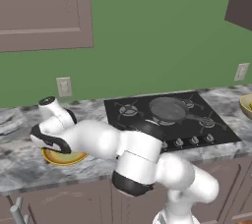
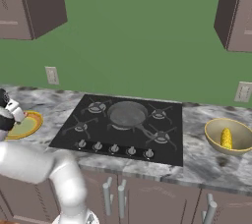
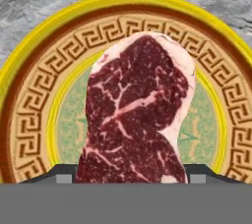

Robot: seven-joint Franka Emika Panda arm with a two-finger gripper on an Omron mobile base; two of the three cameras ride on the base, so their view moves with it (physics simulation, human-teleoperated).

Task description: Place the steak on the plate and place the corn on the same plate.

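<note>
Looking down past the claw point(image 3: 129, 179), we see the steak point(image 3: 135, 112) squeezed between its two dark tips, so the claw is grasping the steak. The meat hangs right over the plate point(image 3: 34, 115), above its pale green middle. From the left side, we see the plate point(image 1: 63, 158) on the grey counter point(image 1: 29, 169) beside the black stove point(image 1: 170, 115), with the hand just over it. The corn point(image 2: 226, 138) lies in the tan bowl point(image 2: 216, 142), far on the other side of the stove point(image 2: 123, 125). A grey pan point(image 2: 129, 114) sits on the burners.
</note>
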